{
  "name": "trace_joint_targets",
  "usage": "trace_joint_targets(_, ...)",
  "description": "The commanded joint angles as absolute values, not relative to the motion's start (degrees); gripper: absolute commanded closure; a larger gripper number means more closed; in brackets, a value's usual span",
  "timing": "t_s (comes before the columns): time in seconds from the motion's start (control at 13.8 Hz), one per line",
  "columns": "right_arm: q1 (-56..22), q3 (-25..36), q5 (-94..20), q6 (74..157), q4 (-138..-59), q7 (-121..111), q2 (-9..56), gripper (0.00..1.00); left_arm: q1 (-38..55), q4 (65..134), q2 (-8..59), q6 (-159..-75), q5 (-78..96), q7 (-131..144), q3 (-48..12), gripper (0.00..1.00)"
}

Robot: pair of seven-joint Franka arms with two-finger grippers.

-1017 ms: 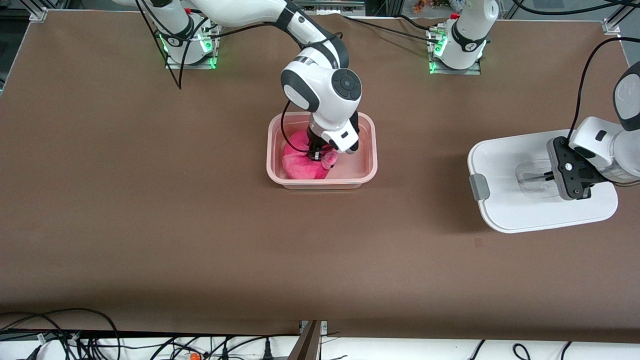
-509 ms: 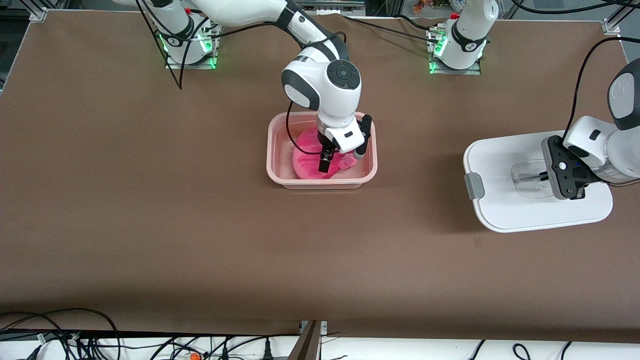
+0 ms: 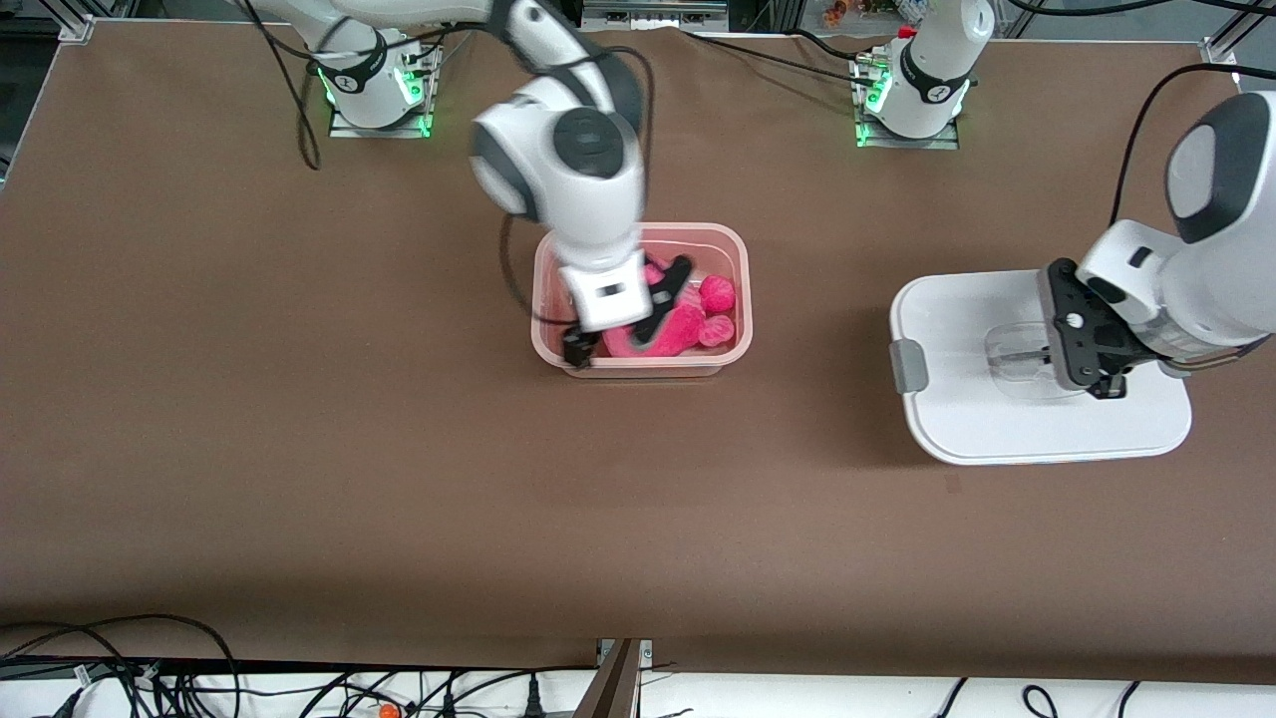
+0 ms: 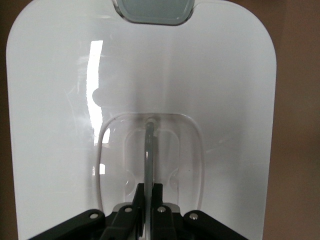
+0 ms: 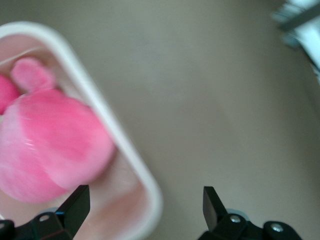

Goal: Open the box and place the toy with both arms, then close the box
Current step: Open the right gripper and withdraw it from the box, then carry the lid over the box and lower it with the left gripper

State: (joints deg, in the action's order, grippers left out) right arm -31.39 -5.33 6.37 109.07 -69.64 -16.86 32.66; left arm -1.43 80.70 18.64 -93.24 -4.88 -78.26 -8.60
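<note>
Two claws: right claw [image 3: 626,321] spread empty over plush toy [image 3: 688,314] in translucent box [image 3: 740,261]; left claw [image 4: 148,207] pinches lid handle [image 4: 148,150].

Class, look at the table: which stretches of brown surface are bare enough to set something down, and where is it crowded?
Bare: the strip of table between box and lid, and the band nearer the camera. Crowded: the box, holding the toy under the open right gripper; the lid, gripped by the left gripper.

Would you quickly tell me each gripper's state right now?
Left gripper: shut on the lid's clear handle.
Right gripper: open, holding nothing, over the box.
</note>
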Motion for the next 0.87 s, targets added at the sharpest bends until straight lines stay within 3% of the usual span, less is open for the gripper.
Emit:
trace_joint_targets(0.0,-21.6,-6.6,1.8,100.2,-71.5,-16.9,25.8,0.00,2.0,78.5,19.8,-91.8,-5.3,-77.1,-8.5,1.00)
trace_joint_targets(0.29,-20.7,2.1,-2.2,97.5,-79.3,-8.6,15.6,0.00,7.5,78.5,19.9,-92.0,-4.4,-71.2,-8.6,1.00)
trace_joint_targets(0.8,-14.2,1.6,-1.6,90.5,-87.8,3.4,4.1,0.00,22.7,77.9,24.7,-95.4,-3.8,-53.3,-8.7,1.00)
